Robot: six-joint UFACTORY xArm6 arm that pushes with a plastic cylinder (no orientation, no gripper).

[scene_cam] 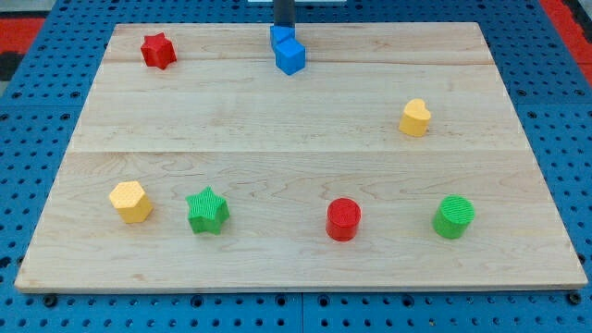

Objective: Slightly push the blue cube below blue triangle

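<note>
Wooden counter (296, 129) carries all blocks. Landmark: blue cube (290, 56), near the counter's top edge, centre. Blue triangle (278, 37) touches it just above-left. The tip (282, 27) sits at the triangle's top; the arm has no fingers. Green cylinder (453, 216) far below-right of cube; green star (208, 211) below-left; red cylinder (343, 219) below; yellow heart (415, 117) right; red star (158, 50) left.

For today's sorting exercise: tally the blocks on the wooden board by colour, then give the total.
Red: 2, red star and red cylinder
Blue: 2, blue triangle and blue cube
Yellow: 2, yellow heart and yellow hexagon
Green: 2, green star and green cylinder
Total: 8
</note>
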